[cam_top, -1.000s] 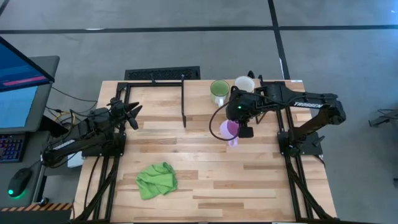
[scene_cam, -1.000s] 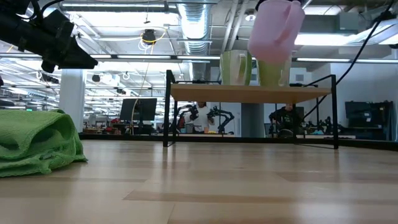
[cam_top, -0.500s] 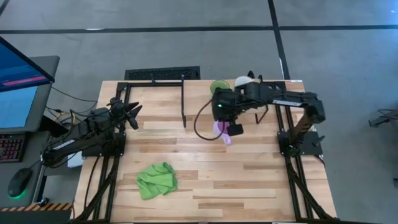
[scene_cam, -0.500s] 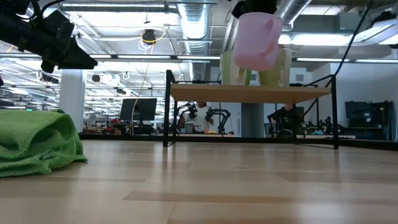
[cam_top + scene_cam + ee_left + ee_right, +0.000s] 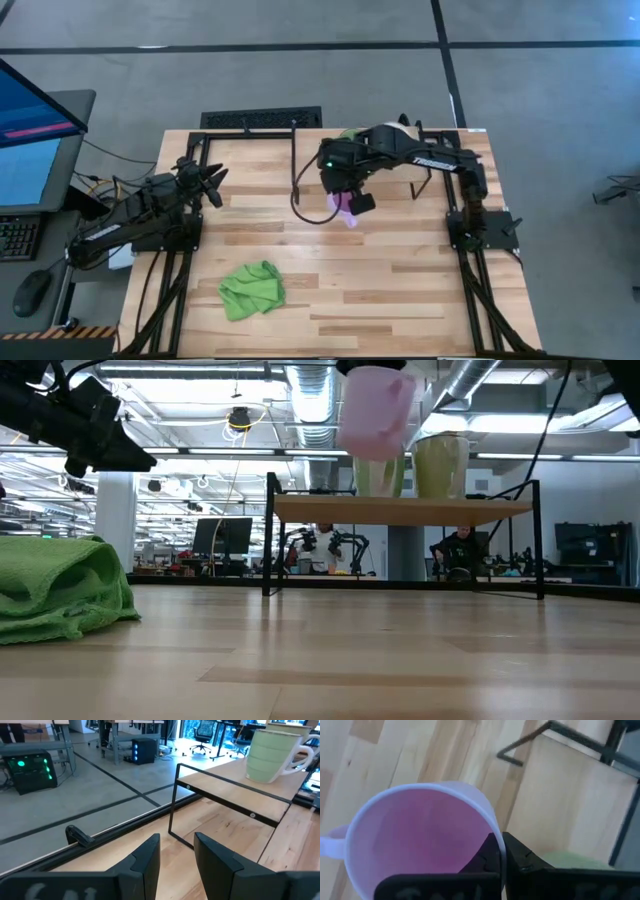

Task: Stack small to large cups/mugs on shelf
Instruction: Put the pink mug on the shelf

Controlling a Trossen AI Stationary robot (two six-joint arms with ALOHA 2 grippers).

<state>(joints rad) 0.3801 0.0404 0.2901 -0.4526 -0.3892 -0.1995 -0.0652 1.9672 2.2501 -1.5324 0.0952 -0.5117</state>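
While the left claw [image 5: 214, 183] waits over the left part of the table [image 5: 420, 300], well apart from the shelf [image 5: 400, 510], its two fingers [image 5: 147, 857] stand a little apart and hold nothing. On the table near the front edge, also far from the shelf, lies a green cloth [image 5: 252, 288].

Going to the right, the shelf stands at the back edge of the table, a light board on thin black legs. The right claw [image 5: 345, 195] hangs in the air just in front of the shelf's left half. It is closed on the rim of the purple mug [image 5: 420, 835], with one finger inside the wall and one outside. The mug is lifted clear of the table, higher than the shelf board in the low view, and its mouth faces up.

On the shelf behind it stand the green mug [image 5: 378, 475] and, just beside it to the right, the cream mug [image 5: 440, 465], both upright. From above, the right arm covers most of these two mugs.
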